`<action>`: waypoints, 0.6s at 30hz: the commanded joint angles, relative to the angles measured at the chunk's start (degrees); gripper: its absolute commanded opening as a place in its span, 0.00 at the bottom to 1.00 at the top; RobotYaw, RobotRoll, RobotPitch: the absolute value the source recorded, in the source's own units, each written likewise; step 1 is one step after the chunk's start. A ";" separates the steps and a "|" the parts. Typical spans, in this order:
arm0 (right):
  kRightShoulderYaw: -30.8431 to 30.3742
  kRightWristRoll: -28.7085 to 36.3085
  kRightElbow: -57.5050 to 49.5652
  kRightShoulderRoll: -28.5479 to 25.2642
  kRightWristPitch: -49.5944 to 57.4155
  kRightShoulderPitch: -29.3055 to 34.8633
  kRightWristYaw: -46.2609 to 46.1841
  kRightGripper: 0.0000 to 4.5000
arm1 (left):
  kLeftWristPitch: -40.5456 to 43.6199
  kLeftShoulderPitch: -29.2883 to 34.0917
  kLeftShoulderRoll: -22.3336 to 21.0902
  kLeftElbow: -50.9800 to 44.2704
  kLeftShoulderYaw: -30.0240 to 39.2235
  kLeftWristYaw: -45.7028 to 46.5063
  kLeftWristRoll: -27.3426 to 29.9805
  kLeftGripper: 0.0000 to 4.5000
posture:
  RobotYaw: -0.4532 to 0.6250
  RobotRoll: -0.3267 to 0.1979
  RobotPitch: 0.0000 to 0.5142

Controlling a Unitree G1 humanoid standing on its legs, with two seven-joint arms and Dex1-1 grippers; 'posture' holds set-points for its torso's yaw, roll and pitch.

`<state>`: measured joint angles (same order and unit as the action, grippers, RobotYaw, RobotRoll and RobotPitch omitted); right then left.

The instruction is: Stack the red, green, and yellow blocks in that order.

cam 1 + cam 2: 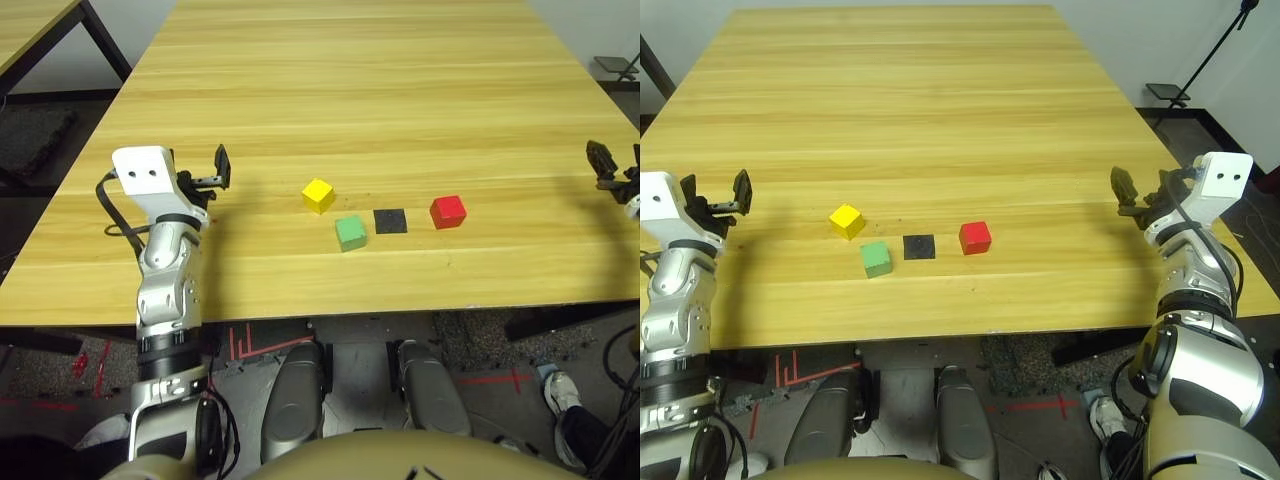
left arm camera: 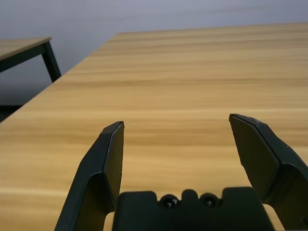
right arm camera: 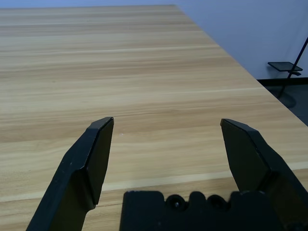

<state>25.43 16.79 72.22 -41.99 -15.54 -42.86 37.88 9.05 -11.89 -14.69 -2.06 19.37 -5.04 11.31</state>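
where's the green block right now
In the head views the green block sits on the table near its front edge, just in front of and right of the yellow block, with the black square patch immediately to its right.

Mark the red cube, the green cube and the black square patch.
Small matte red cube (image 1: 448, 211), left eye view, on its top face.
Small matte green cube (image 1: 350, 232), left eye view, on its top face.
Flat black square patch (image 1: 919, 246), right eye view, at its centre.

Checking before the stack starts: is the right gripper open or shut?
Open. The right gripper shows its two fingers spread wide with bare table between them, holding nothing.
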 commanded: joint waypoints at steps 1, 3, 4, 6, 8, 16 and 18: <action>-0.80 -1.38 0.86 -0.35 0.59 -0.91 -0.26 1.00 | 0.86 1.57 0.98 -1.11 -0.11 1.15 0.20 0.99 | 0.60 0.39 0.28; -1.48 -2.17 0.88 -0.91 0.31 -1.53 0.20 1.00 | 0.70 2.78 1.45 -1.01 -1.13 0.44 0.20 0.99 | 0.61 0.40 0.26; -1.89 -2.46 0.65 -1.00 0.40 -2.17 1.25 1.00 | 0.96 3.04 1.34 -1.64 -1.38 -0.23 0.67 0.99 | 0.61 0.40 0.26; -3.61 -3.46 -0.24 -0.83 1.98 -4.61 5.07 1.00 | 3.40 2.50 -0.11 -4.60 -1.40 -2.80 3.18 0.99 | 0.60 0.40 0.27; -8.11 -6.08 -2.17 -0.54 3.06 -7.47 14.15 1.00 | 8.15 0.37 -3.57 -8.61 -1.76 -7.66 7.48 0.99 | 0.60 0.39 0.25; -29.82 -12.53 -16.65 -3.98 7.46 -9.12 53.02 1.00 | 27.98 -6.32 -25.37 -18.97 -10.81 -34.53 22.43 0.99 | 0.65 0.32 0.19; -36.57 -10.89 -19.27 -5.19 8.20 -9.40 54.62 1.00 | 30.56 -6.60 -29.05 -20.78 -13.53 -39.13 23.98 0.99 | 0.66 0.30 0.20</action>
<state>-5.96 5.34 55.41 -45.52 -8.02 -52.70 90.06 36.51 -18.38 -42.13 -20.81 8.99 -39.81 33.26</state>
